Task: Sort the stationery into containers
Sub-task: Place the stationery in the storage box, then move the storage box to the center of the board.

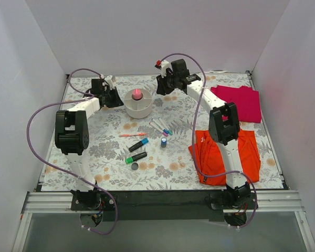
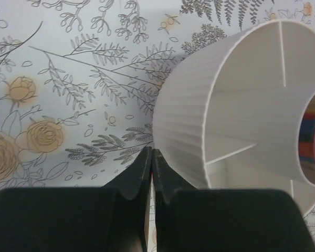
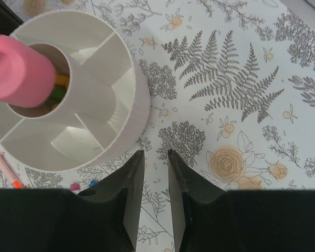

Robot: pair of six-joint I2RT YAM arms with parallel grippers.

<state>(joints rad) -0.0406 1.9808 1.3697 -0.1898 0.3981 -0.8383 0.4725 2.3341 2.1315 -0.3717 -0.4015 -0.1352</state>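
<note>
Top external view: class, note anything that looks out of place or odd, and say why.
The pink-capped bottle stands in the bowl, in its centre well, yet the markers, white pens, orange-pink pen and blue cylinder lie scattered on the table, unsorted. Nothing looks spilled or damaged.

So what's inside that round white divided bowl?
A pink-capped bottle stands in the centre tube of the bowl. The outer compartments in view look empty. The tube wall hides most of the bottle's body.

The bowl (image 2: 184, 110) looks matt, ribbed off-white plastic; at four o'clock from it the orange cloth (image 1: 250, 155) lies soft and creased.
</note>
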